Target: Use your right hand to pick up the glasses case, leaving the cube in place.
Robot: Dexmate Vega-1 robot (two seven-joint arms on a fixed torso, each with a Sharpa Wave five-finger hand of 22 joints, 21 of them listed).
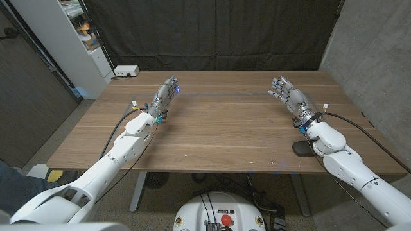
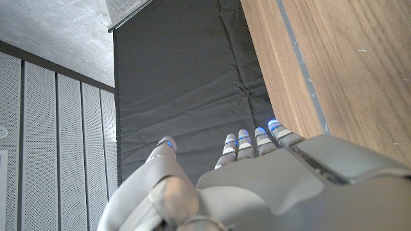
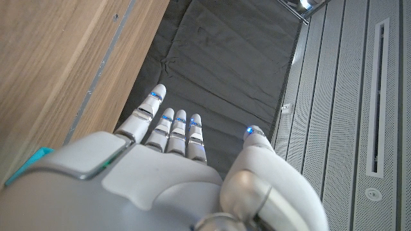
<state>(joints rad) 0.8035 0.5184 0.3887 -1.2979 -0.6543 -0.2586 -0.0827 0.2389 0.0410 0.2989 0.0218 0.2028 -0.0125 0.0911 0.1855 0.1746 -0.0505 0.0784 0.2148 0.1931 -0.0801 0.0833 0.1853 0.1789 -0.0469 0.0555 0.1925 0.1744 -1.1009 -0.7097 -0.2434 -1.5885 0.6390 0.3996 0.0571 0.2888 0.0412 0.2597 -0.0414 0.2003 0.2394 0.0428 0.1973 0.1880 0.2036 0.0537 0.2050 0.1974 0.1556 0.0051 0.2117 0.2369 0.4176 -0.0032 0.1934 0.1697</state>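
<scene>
My right hand [image 1: 289, 95] is over the far right part of the wooden table [image 1: 218, 128], fingers stretched and apart, holding nothing; the right wrist view shows its palm [image 3: 167, 173]. A dark, flat, rounded thing [image 1: 300, 149], perhaps the glasses case, lies at the table's near edge, partly under my right forearm. A small teal corner [image 3: 31, 162], part of my own wrist, peeks out beside the hand in the right wrist view. My left hand [image 1: 166, 95] is held over the far left part, fingers straight, nothing in it; its palm [image 2: 270, 186] fills the lower left wrist view.
A white box with cables [image 1: 125, 72] sits at the table's back left corner. A white shelf unit [image 1: 77, 38] stands to the left, a black curtain [image 1: 218, 32] hangs behind, and a concrete wall [image 1: 372, 51] rises on the right.
</scene>
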